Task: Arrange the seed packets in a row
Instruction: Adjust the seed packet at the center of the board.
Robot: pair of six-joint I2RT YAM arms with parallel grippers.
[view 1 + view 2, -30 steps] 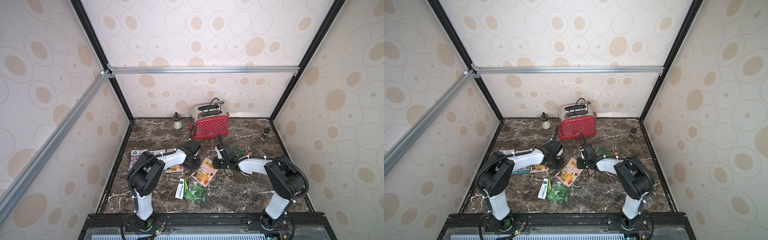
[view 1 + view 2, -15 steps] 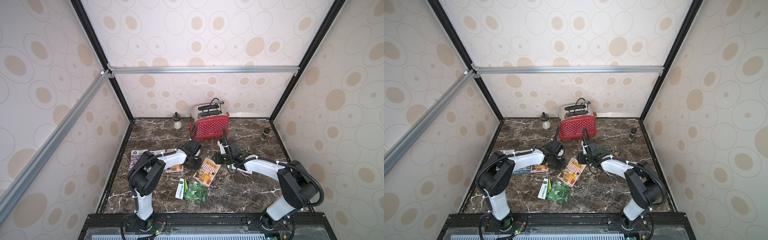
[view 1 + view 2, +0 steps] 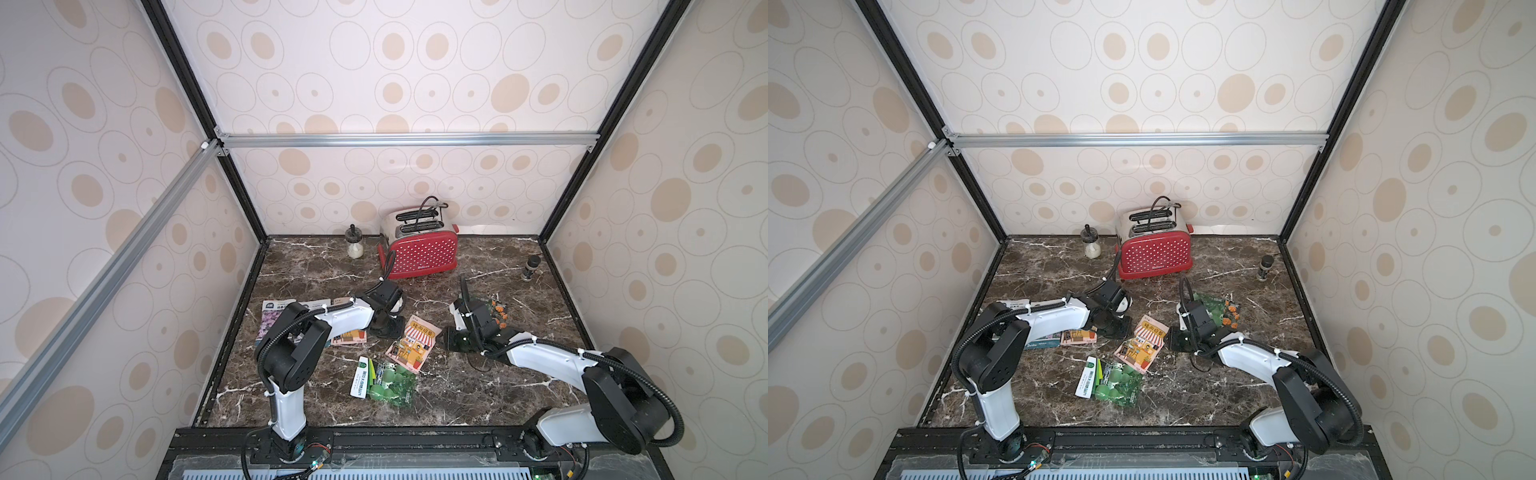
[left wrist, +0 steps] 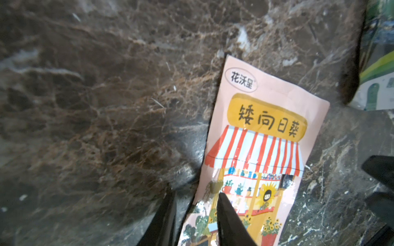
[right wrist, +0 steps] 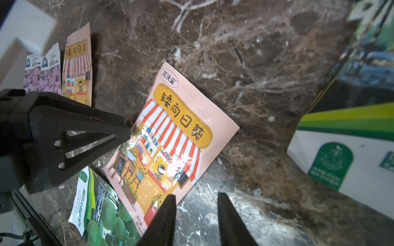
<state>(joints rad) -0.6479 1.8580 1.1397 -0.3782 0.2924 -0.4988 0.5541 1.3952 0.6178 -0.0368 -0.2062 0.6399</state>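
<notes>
Right arm [image 3: 540, 357] newly outstretched, low; both jaws parted, empty (left astride shop packet [image 4: 255, 149] edge).

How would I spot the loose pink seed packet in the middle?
From the red toaster at the back, come forward to mid-table. The pink shop-drawing packet lies tilted there; its twin lies straight beside the purple-flower packets.

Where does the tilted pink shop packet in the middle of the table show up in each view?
Both top views: tilted pink packet in the middle of the table.
Left wrist: packet just ahead of the left hand.
Right wrist: mid-picture.
Shared landmark: the left hand at the packet's edge.
</notes>
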